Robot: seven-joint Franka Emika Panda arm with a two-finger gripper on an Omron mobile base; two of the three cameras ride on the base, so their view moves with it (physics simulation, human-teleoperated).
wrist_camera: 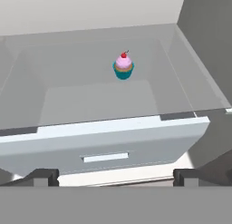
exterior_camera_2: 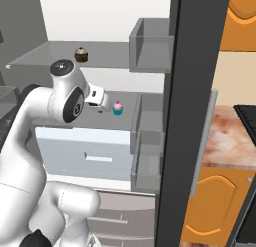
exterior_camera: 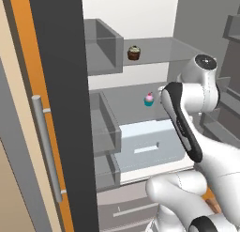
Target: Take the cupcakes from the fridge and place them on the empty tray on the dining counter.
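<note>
Fridge: the fridge (exterior_camera: pixel 140 19) is standing open, its grey-white shelved inside facing the arm in both base views; door bins are showing on both sides.
Pink cupcake: the pink-frosted cupcake (wrist_camera: pixel 123 66), teal wrapper and a red cherry on top, is sitting upright on the middle shelf (wrist_camera: pixel 90 100), about halfway back, well apart from the shelf's front edge. Same cupcake in the left base view (exterior_camera: pixel 149 99) and the right base view (exterior_camera_2: pixel 117 108).
Brown cupcake: the dark brown cupcake (exterior_camera: pixel 134 52) with a pale top is standing upright on the upper shelf (exterior_camera: pixel 159 50), above the pink one and nearer the left side of the fridge; also seen in the right base view (exterior_camera_2: pixel 81 54).
Drawer: a pale crisper drawer (wrist_camera: pixel 104 143) with a slot handle is lying just under the middle shelf, its front facing the camera.
Gripper: the gripper (wrist_camera: pixel 115 177) is hovering in front of the drawer front, pointing into the fridge toward the middle shelf; the pink cupcake is lying ahead of it, not touched.
Fingers: the two dark fingertips (wrist_camera: pixel 43 177) are standing wide apart at the bottom of the hand view, gripping nothing.
Arm: the white arm (exterior_camera_2: pixel 30 141) is reaching up into the fridge opening, the hand level with the middle shelf.
Counter: a pinkish-brown marbled top (exterior_camera_2: pixel 227 141) over orange cabinet fronts is showing past the fridge door in the right base view.
</note>
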